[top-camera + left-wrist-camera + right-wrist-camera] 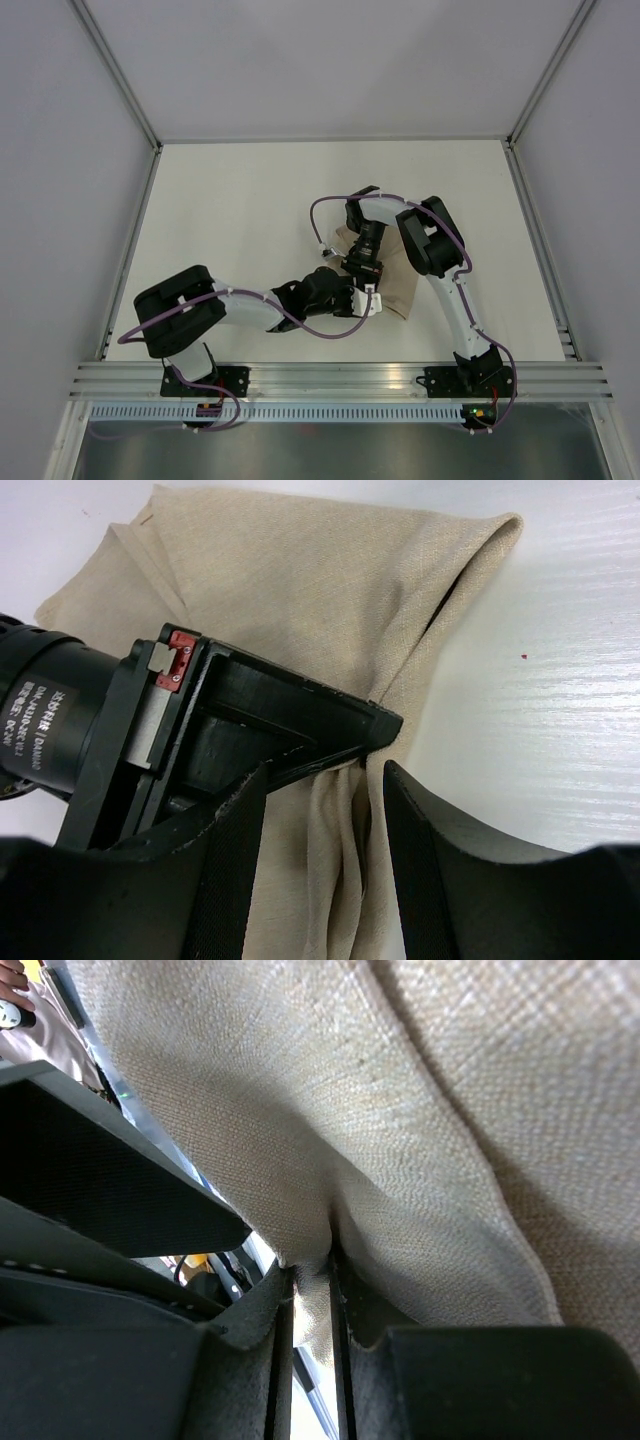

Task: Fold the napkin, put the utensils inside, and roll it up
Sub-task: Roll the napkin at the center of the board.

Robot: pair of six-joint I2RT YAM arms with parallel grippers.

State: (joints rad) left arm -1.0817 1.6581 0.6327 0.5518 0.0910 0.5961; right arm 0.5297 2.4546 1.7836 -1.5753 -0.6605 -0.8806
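**First:** Beige-tan cloth, item one: the large, plain, soft fabric napkin (398, 288). Location?

**Second:** On the white table (250, 200), right of centre towards the near edge. It is rumpled and partly folded over itself.

**First:** Item two: the right gripper (310, 1272), black, two fingers.

**Second:** Clamped on a narrow ridge of the napkin, with the fingers nearly together. The fabric spreads out from that pinch in soft folds.

**First:** Item three: the left gripper (328, 800), also black.

**Second:** Its fingers stand well apart, straddling a gathered bunch of the napkin just beside the right gripper's tip. Cloth fills the gap, but I cannot tell whether they press on it.

**First:** Condition of the cloth?

**Second:** One folded edge runs out to a rounded corner. The creases converge at the pinch.
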